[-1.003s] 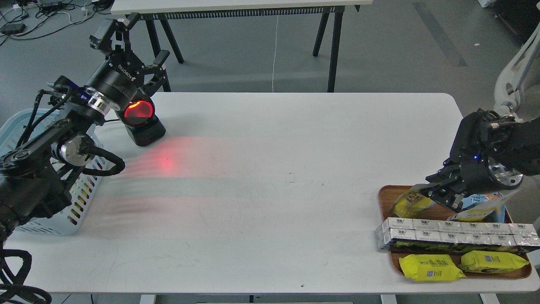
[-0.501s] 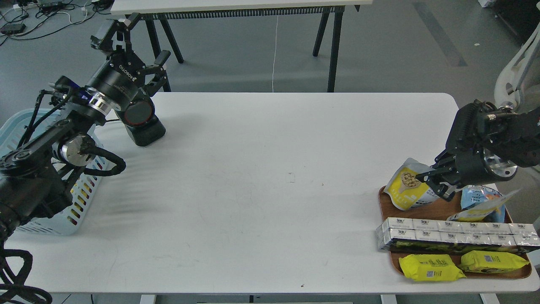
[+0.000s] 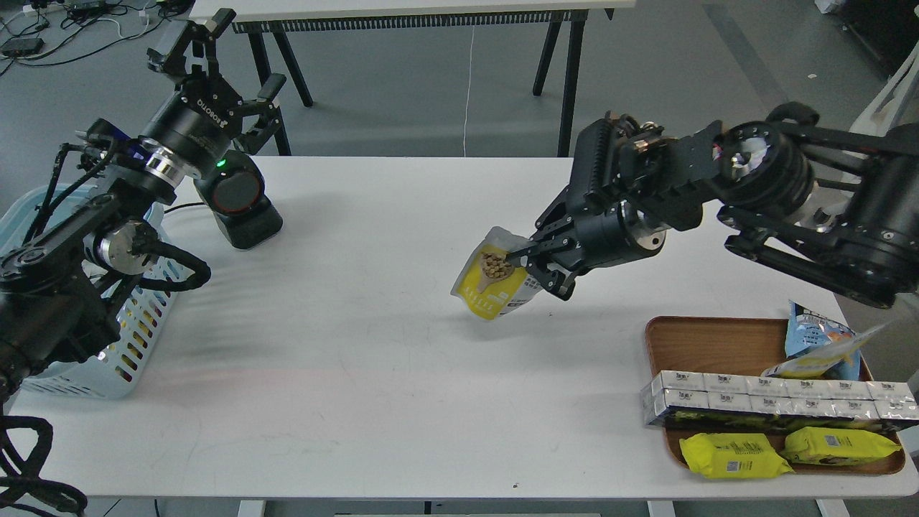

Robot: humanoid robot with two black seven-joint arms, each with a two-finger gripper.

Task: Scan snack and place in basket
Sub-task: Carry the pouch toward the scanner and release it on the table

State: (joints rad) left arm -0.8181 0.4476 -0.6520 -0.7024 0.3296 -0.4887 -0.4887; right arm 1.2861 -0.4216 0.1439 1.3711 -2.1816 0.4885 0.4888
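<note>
Head view: the right gripper (image 3: 528, 269) reaches over the middle of the white counter (image 3: 402, 373), its jaws pinching the snack (image 3: 494, 284), which hangs tilted above the surface, clear of it. The left gripper (image 3: 215, 72) is raised at the far left with its jaws spread, holding nothing, just behind the black scanner (image 3: 240, 205). The basket (image 3: 129, 352) sits at the counter's left edge, partly hidden by the left arm. A wooden tray (image 3: 707, 345) of packs lies at the right.
</note>
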